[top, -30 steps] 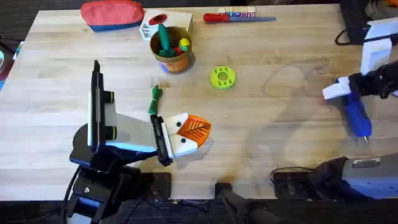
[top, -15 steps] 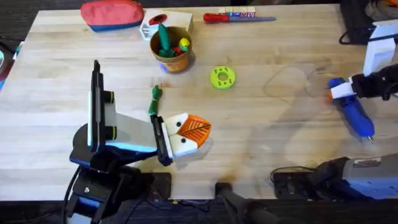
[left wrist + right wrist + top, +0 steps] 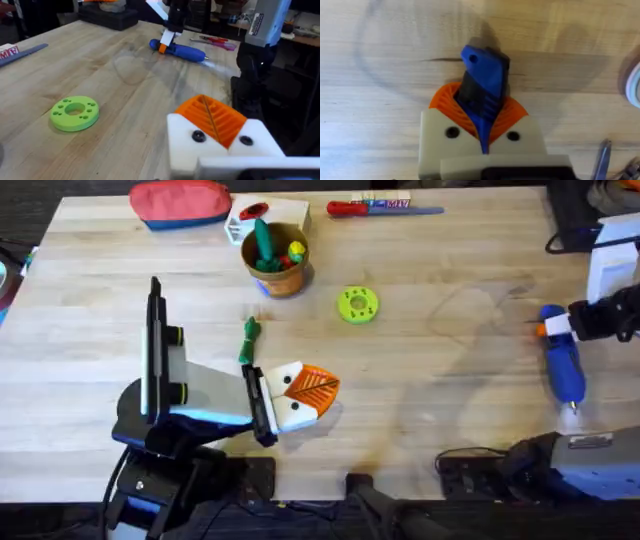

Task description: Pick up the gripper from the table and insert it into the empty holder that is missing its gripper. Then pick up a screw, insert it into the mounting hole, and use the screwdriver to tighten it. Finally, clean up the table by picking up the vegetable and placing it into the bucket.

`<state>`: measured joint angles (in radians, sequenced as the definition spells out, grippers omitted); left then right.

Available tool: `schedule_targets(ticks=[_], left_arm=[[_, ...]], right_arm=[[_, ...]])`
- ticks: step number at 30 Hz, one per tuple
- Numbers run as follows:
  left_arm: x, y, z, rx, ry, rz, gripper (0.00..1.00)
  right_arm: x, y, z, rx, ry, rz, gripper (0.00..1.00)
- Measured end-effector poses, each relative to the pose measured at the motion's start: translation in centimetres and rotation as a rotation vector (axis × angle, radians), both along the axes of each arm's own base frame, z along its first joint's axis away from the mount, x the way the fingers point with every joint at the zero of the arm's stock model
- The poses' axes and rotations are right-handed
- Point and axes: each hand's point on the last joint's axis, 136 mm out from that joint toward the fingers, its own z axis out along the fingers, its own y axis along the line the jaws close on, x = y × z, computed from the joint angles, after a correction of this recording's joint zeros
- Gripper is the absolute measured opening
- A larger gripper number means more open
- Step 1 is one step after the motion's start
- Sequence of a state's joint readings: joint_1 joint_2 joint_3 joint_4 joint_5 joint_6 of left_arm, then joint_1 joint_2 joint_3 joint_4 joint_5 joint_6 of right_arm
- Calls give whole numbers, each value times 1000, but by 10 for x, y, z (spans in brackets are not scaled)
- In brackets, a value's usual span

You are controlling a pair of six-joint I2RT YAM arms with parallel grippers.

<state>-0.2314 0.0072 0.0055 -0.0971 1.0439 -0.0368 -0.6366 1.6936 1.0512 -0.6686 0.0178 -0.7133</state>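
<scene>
Screwdriver [image 3: 562,361] clamped in right gripper [image 3: 566,326], far right of bucket [image 3: 276,260] on pale wooden table [image 3: 440,390]; left gripper [image 3: 300,395] fingers together, nothing held

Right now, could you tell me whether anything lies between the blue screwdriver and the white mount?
Nothing visible does. The right hand holds the screwdriver at the table's right side; bare wood runs from there to the mount. The green disc sits off that line.
</scene>
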Motion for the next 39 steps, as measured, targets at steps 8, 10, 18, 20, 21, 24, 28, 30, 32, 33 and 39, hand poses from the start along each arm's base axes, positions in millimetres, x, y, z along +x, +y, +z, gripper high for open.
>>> schedule_targets(ticks=[8,10,18,20,21,24,28,30,32,33,39], left_arm=[[0,0,0,0,0,0,6],[0,0,0,0,0,0,6],[0,0,0,0,0,0,6],[0,0,0,0,0,0,6],[0,0,0,0,0,0,6],[0,0,0,0,0,0,6],[0,0,0,0,0,0,6],[0,0,0,0,0,0,6],[0,0,0,0,0,0,6],[0,0,0,0,0,0,6],[0,0,0,0,0,0,6]], right_arm=[[30,1,28,-39,-71,-65,8],[45,0,51,-65,-143,-92,8],[71,15,182,-163,-545,-203,8],[66,24,209,-161,-630,-222,8],[62,30,220,-153,-663,-227,8],[50,51,247,-109,-747,-228,8],[35,115,297,16,-972,-109,8],[27,141,307,71,-1046,-51,8],[19,168,316,145,-1121,10,7],[15,181,320,187,-1157,40,7],[-10,259,337,468,-1336,244,7]])
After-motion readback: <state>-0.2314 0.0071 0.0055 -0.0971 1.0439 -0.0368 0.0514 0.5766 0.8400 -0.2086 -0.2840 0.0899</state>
